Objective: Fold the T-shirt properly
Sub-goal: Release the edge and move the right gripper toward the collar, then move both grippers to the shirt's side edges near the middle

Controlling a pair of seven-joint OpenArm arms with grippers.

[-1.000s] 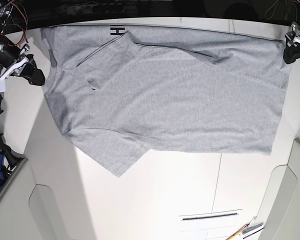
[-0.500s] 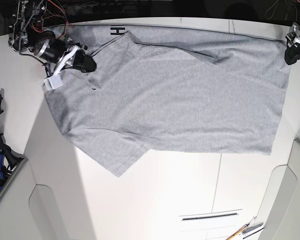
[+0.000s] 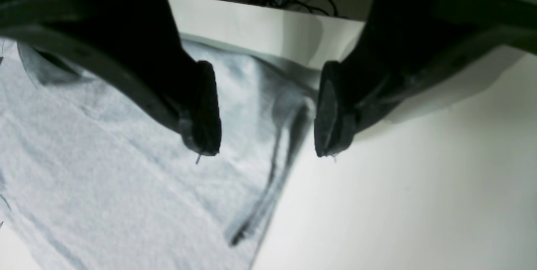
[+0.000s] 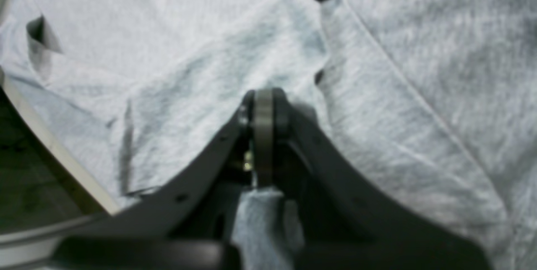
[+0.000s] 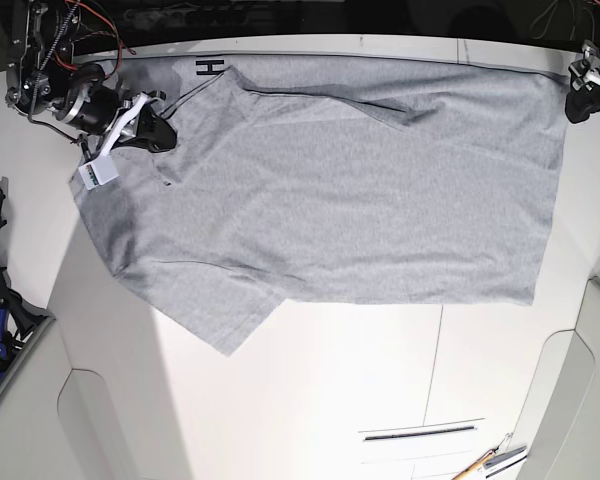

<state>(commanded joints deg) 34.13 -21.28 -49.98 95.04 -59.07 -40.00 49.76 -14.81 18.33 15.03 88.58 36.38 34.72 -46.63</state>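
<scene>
- While no container shows in any view, the T-shirt (image 5: 340, 190) lies spread plain side up over the far half of the white worktop (image 5: 380, 390), its hem to the right and its neck to the left.
- One sleeve (image 5: 215, 315) sticks out toward the near side; the far sleeve is folded in over the body, and black letters (image 5: 209, 67) show at the far edge.
- The right gripper (image 4: 263, 106) is at the far left, by the neck: its fingers are pressed together with a pinch of grey cloth between them, and cloth bunches up just past the tips.
- The white piece just beside that gripper's fingers in the base view is part of the gripper.
- The left gripper (image 3: 266, 144) is at the far right corner, its fingers wide apart with nothing between them.
- In the left wrist view it hangs over the shirt's hem corner (image 3: 289, 127), one finger above the cloth and the other above bare worktop; whether it touches the cloth I cannot tell.
- A pencil-like tool (image 5: 485, 462) lies well apart at the near right.
</scene>
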